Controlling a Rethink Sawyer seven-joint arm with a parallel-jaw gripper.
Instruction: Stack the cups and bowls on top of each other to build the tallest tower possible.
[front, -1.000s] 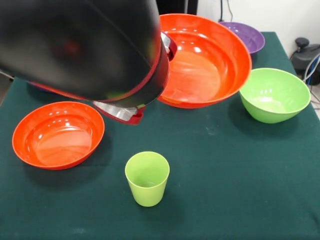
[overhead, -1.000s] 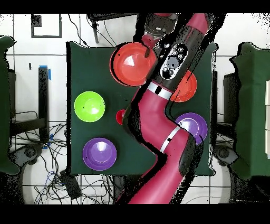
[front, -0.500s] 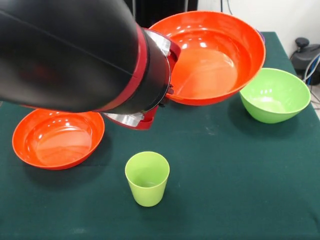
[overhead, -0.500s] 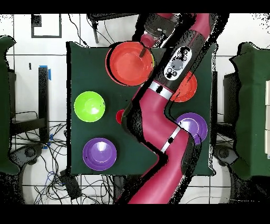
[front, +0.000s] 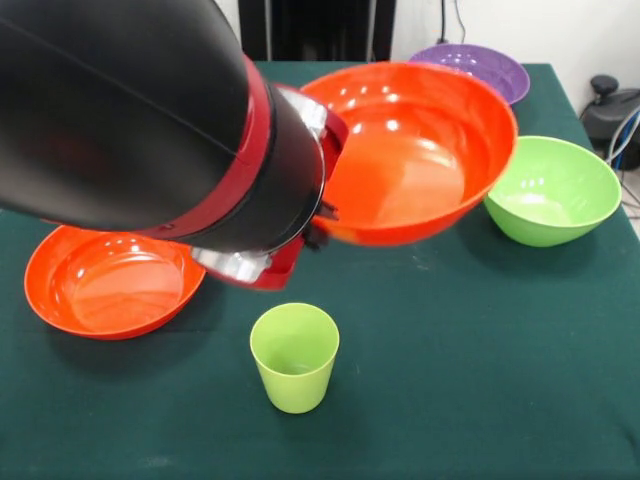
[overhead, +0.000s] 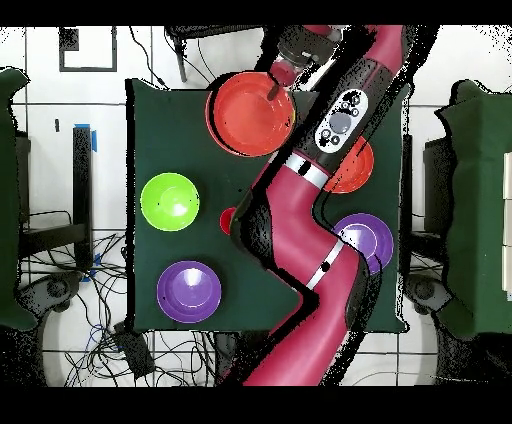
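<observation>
A wide orange bowl (front: 410, 150) hangs tilted in the air, its open side toward the camera. My gripper (front: 320, 218) is shut on its left rim and is mostly hidden behind the black and red arm. From above, the gripper (overhead: 277, 88) pinches the right rim of this bowl (overhead: 248, 112). A light green cup (front: 294, 357) stands upright on the cloth, below and in front of the held bowl, not touching it. No piece rests on another.
A second orange bowl (front: 115, 280) sits at the left, a light green bowl (front: 550, 190) at the right, and a purple bowl (front: 470, 65) at the far edge. From above, another purple bowl (overhead: 188, 291) and a red cup (overhead: 227, 220) show beside the arm.
The held orange bowl has come nearer to the camera and lower, closer to the light green cup, and the arm has swung with it. The far purple bowl shows again.
</observation>
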